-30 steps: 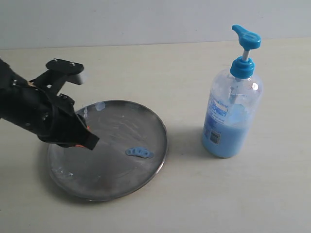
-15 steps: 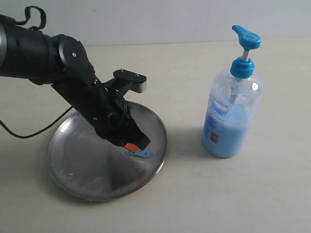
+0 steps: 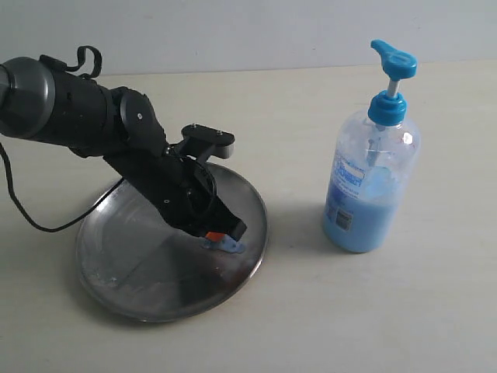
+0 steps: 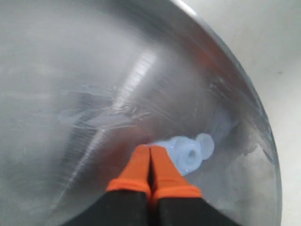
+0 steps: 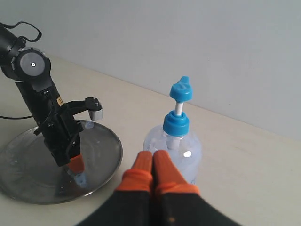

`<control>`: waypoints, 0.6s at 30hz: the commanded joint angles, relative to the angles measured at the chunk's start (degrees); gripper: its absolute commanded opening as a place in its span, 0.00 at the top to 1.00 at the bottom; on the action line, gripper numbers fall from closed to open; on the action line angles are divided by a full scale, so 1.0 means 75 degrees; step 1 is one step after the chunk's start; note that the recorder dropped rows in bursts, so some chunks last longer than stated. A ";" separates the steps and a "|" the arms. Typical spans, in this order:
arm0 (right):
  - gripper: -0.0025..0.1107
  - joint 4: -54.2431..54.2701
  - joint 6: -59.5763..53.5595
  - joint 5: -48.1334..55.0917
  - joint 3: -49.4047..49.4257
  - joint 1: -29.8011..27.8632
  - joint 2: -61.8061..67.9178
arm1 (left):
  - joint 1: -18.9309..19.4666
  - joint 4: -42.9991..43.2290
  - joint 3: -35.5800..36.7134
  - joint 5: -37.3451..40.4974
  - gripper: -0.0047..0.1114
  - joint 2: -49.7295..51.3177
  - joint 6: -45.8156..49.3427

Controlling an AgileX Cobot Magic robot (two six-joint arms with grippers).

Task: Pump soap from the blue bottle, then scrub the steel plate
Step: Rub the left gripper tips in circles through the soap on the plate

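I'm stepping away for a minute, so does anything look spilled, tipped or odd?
Nothing stands out. The bottle is upright, and the soap is a blob on the plate, at the left gripper's shut tips.

Noted dull grey, streaked steel plate (image 3: 132, 287); soap (image 3: 227, 245) was pale blue; blue bottle (image 3: 371, 190) clear, bright blue pump, blue-white label; left gripper (image 4: 150, 154) black, orange-tipped; table (image 3: 388, 311) was cream

In the exterior view the left arm (image 3: 93, 128) runs off the edge and covers the middle of the steel plate (image 3: 140, 294), and the closed tips of the left claw (image 3: 213, 235) hide part of the soap (image 3: 232, 246). In the right wrist view the right claw (image 5: 153, 157) blocks the lower body of the blue bottle (image 5: 190, 151). The print on the label (image 3: 342, 203) is too small to read.
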 commanded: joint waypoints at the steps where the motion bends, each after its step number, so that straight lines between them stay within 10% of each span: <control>1: 0.98 -0.0055 0.0059 -0.0119 0.0065 -0.0023 -0.0044 | -0.0030 -0.0032 -0.0048 -0.0199 0.96 0.0029 -0.0110; 18: 0.98 -0.0045 0.0059 -0.0146 0.0065 -0.0005 -0.0044 | -0.0047 -0.0468 -0.0048 0.0577 0.96 0.0319 -0.0110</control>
